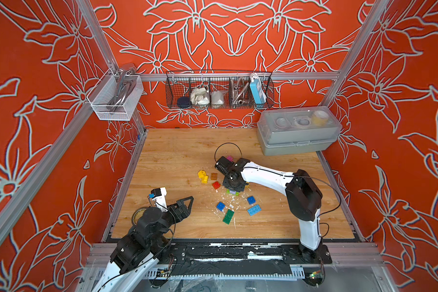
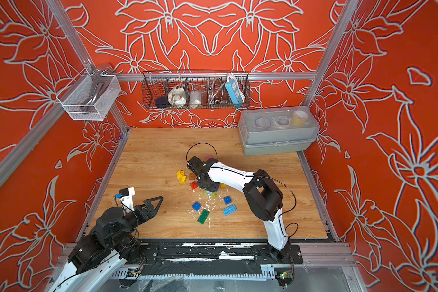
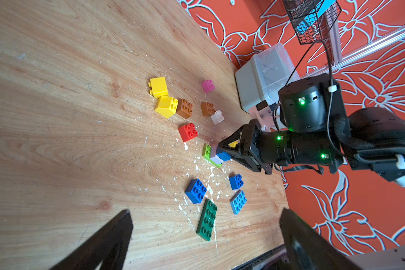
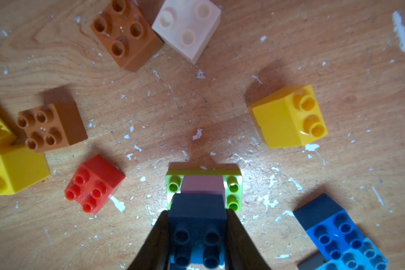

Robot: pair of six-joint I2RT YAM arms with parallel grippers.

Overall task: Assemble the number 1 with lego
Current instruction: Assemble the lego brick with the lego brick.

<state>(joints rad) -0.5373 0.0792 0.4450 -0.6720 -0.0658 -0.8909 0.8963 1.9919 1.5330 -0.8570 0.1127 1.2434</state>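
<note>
Well nearer than lime plate (image 4: 233,187), off to its left: left gripper (image 1: 189,202) spread wide, empty. Just nearer than lime plate: green plate (image 1: 228,216), loose blue bricks (image 1: 220,206). On lime plate: lilac brick (image 4: 202,185), then blue brick (image 4: 197,236) clamped by right gripper (image 4: 197,214). Beyond: red brick (image 1: 216,185), yellow bricks (image 1: 202,176), brown bricks (image 3: 184,108), pink brick (image 1: 229,158).

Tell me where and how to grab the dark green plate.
Pinch the dark green plate across its two long edges, near mid-length, coming straight down from above. It lies flat on the table, studs up, likely too thin to take from the side.
</note>
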